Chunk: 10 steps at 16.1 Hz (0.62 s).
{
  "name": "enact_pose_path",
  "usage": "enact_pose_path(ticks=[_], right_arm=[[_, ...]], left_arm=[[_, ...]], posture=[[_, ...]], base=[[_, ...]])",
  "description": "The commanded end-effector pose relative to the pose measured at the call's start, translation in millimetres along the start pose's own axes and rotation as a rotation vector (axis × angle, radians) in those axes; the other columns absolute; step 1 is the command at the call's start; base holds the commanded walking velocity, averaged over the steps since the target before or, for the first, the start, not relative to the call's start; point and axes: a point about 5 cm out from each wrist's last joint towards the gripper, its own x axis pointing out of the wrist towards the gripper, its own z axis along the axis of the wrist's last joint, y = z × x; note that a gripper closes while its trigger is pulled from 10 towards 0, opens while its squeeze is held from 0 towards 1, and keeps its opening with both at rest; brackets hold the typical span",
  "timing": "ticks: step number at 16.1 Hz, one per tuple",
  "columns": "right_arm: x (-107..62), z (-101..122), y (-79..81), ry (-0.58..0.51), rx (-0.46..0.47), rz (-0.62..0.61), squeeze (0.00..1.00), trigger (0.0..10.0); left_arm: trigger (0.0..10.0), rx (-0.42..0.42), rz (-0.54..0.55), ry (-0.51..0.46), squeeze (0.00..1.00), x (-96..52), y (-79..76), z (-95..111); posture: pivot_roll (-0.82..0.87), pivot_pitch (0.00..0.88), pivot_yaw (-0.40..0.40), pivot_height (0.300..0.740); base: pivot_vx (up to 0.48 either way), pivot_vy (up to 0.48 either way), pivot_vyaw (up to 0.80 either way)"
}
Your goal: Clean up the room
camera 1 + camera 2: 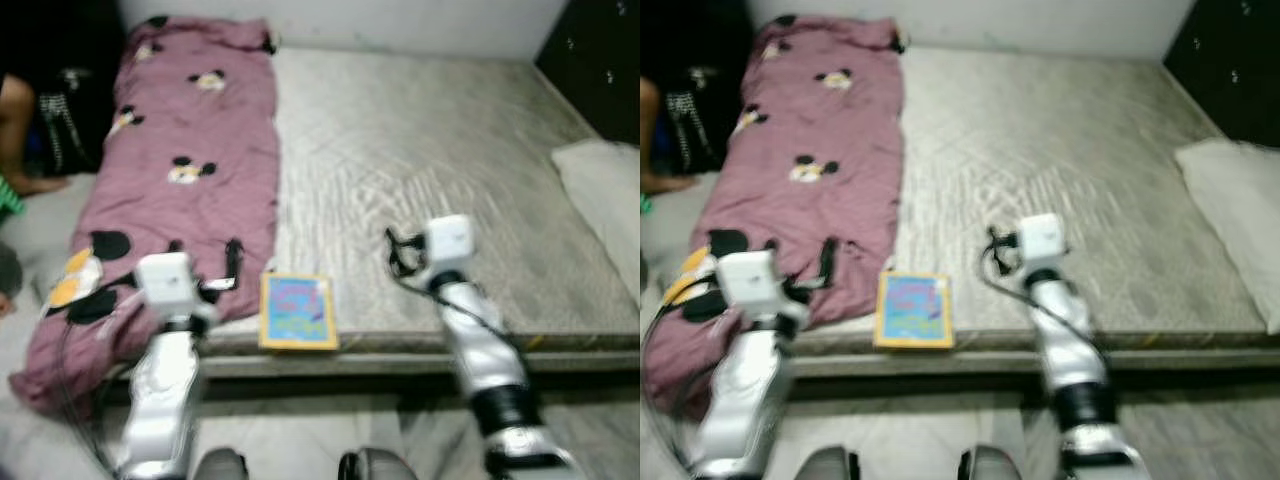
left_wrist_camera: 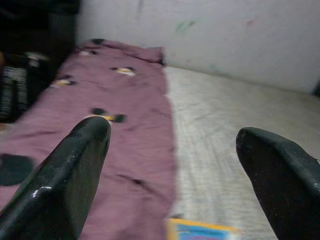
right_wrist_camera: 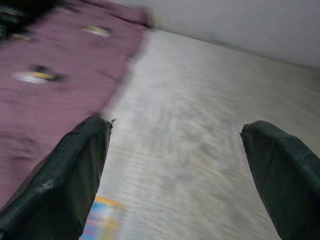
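Note:
A mauve blanket point(image 1: 185, 160) printed with cartoon mice lies crumpled along the left side of the grey mattress point(image 1: 420, 150), its near end hanging over the bed's front edge. A colourful book point(image 1: 297, 311) with a yellow border rests flat at the front edge, just right of the blanket. My left gripper point(image 2: 172, 145) is open, held high over the blanket's near end to the left of the book, with nothing between its fingers. My right gripper point(image 3: 175, 145) is open too, held over bare mattress to the right of the book point(image 3: 102, 220).
A white pillow point(image 1: 605, 200) lies at the mattress's right edge. A dark cabinet point(image 1: 600, 60) stands at the back right. A person's bare leg point(image 1: 15, 130) and dark items are at the far left beside the bed. Pale floor point(image 1: 300, 440) runs along the bed's front.

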Motion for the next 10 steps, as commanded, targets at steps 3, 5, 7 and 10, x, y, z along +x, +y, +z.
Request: enact_pose_path(ticks=[3,5,7,10], right_arm=[[-0.5,1.2,-6.9,0.001,-0.019,-0.009,0.0,10.0],[-0.4,1.0,-6.5,0.002,-0.019,-0.007,0.0,10.0],[-0.4,0.9,-5.9,0.003,-0.02,-0.005,0.0,10.0],[-0.7,0.8,-6.1,0.003,-0.021,-0.007,0.0,10.0]], left_arm=[[10.0,-0.039,-0.051,-0.026,0.0,-1.1,-9.6,4.5],[10.0,-0.033,-0.05,-0.029,0.0,-1.2,-9.2,4.6],[10.0,-0.036,-0.057,-0.029,0.0,-1.6,-9.5,4.4],[10.0,-0.04,-0.065,-0.029,0.0,-1.8,-10.3,4.5]], posture=[[-0.02,0.097,-0.06,0.74],[-0.02,0.097,-0.06,0.74],[-0.02,0.097,-0.06,0.74],[-0.02,0.098,-0.06,0.74]], base=[[0.184,0.0,0.0],[0.336,0.0,0.0],[0.36,0.0,0.0],[0.375,0.0,0.0]])
